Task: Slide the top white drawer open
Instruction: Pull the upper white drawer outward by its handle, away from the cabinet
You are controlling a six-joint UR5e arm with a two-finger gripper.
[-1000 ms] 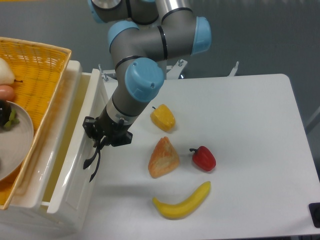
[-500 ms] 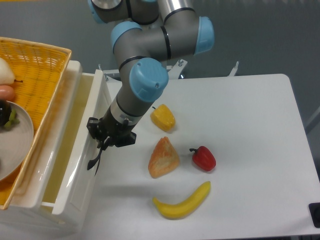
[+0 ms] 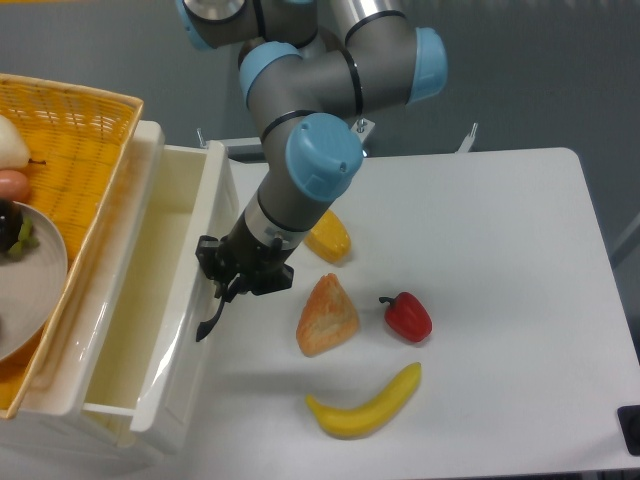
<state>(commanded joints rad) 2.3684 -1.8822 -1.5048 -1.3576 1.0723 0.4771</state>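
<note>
Camera: end effector (image 3: 222, 292) touching top white drawer (image 3: 190, 330).

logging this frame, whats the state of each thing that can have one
top white drawer: pulled well open, inside looks empty
drawer's front edge: held at the claw
claw: at the front edge, hooked over it as far as can be seen
yellow basket: on the cabinet top, holding a plate with food

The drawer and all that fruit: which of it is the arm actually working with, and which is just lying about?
In the job:
- top white drawer, pulled partly out
- its white front edge
- gripper, at the front edge

Just lying about:
- banana
- red pepper
- yellow pepper
- orange wedge
- basket
</note>
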